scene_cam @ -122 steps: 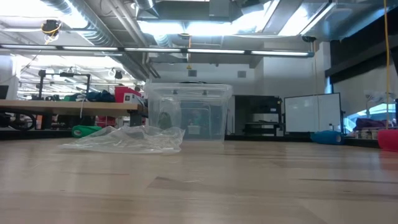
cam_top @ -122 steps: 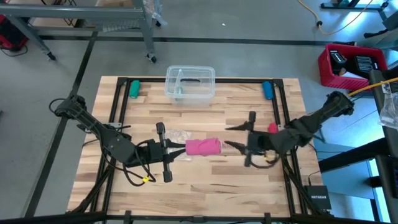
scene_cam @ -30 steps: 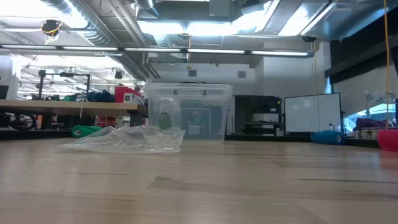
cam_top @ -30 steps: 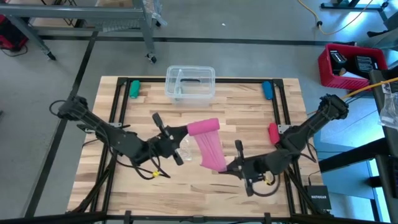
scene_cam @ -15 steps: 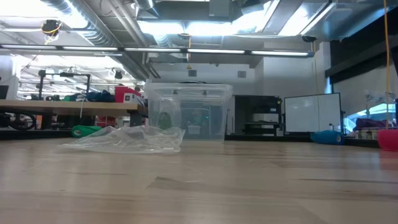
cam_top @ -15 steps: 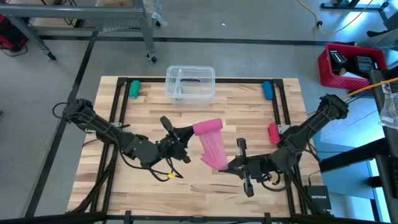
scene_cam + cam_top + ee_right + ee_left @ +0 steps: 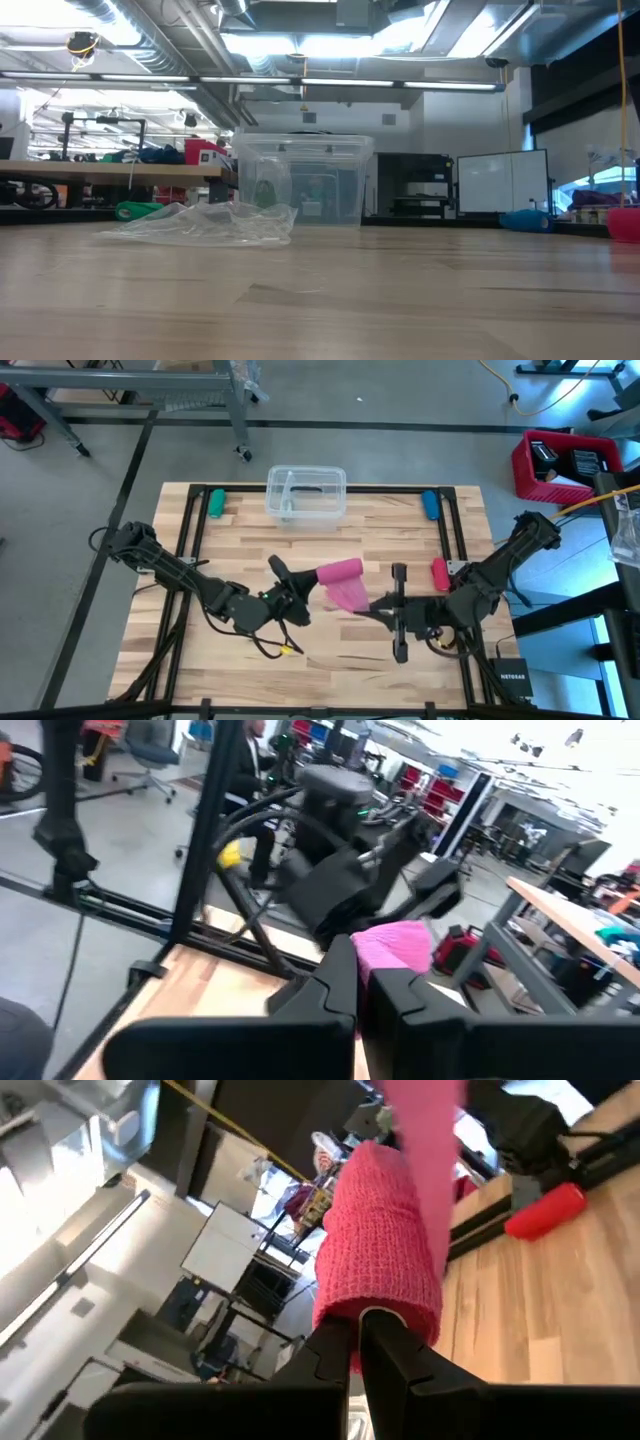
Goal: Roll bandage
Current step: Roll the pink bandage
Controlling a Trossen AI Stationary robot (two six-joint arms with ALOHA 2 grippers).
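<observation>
Pink bandage (image 7: 341,582) is pinched between left pincer (image 7: 304,583) and right pincer (image 7: 366,609); clear wrapper (image 7: 205,224) lies nearby.

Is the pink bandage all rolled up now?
Not quite. The bandage is partly rolled: a roll at one end, and a loose tail toward the right gripper.

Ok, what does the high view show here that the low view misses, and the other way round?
Only the high view shows the soft pink elastic bandage, partly rolled, stretched between the shut left tool and the shut right tool, plus the stubby red object by the table's right rail.

Only the low view shows the crumpled clear plastic wrapper in plain sight, and the room's shelves and ceiling lights.

Both show the clear plastic lidded box and the wooden tabletop.
</observation>
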